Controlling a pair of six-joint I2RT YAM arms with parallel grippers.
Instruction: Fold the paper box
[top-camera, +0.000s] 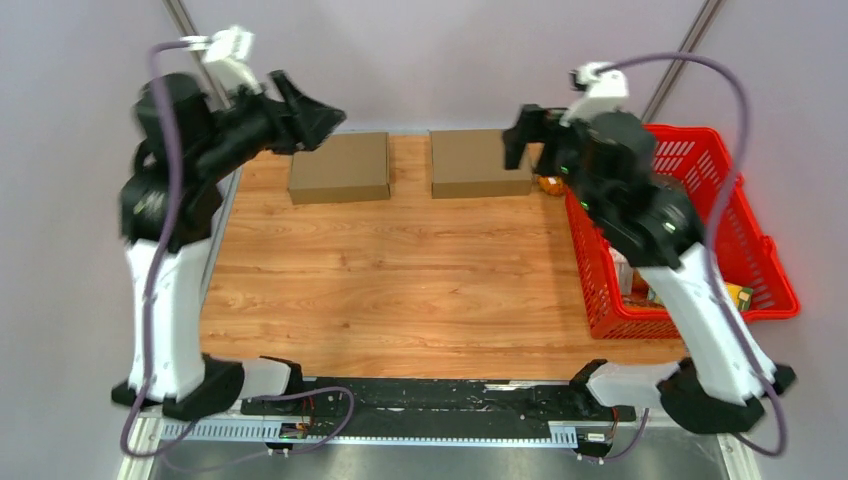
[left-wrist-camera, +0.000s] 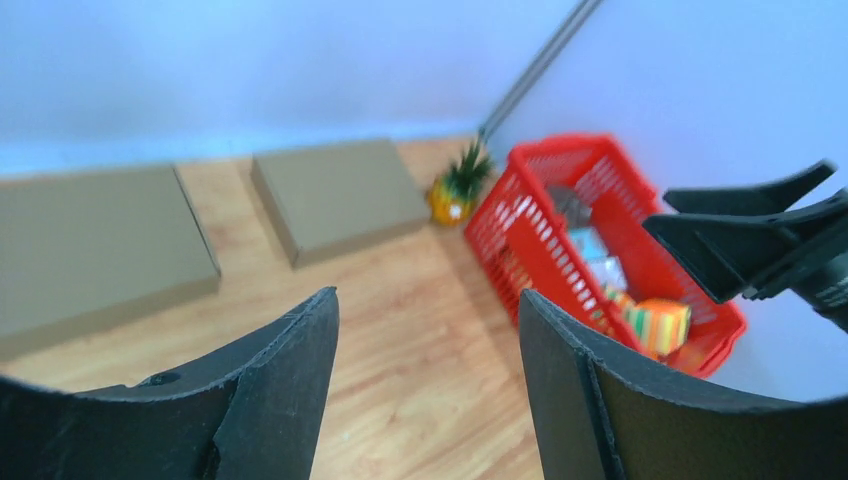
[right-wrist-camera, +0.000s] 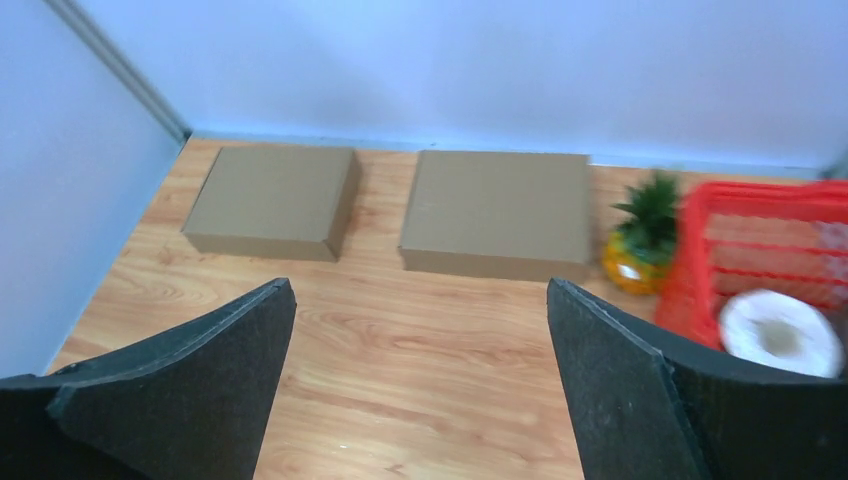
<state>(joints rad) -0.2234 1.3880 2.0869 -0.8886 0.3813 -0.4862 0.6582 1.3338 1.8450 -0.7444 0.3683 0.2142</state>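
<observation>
A wooden worktop (top-camera: 400, 290) is seen, with both arms bolted at its near edge and raised towards its far end. A red mesh basket (top-camera: 600, 290) is set at the right edge of the worktop, and assorted packets are seen inside it. Two brown paper boxes are found side by side at the far edge, close to the back wall: the left cardboard box (top-camera: 339, 167) and the right cardboard box (top-camera: 478, 163). Both are lying flat with their lids down, and a strip of bare wood is left between them. Neither box is touched by an arm. The left end effector (left-wrist-camera: 428, 300) is held in the air near the left side of the left cardboard box, its jaws parted wide and nothing held between them. The right end effector (right-wrist-camera: 420, 285) is held in the air near the right side of the right cardboard box, its jaws likewise spread wide and empty. A pineapple (right-wrist-camera: 640, 240) is stood between the right cardboard box and the basket. A white paper roll (right-wrist-camera: 780, 335) is seen in the basket.
</observation>
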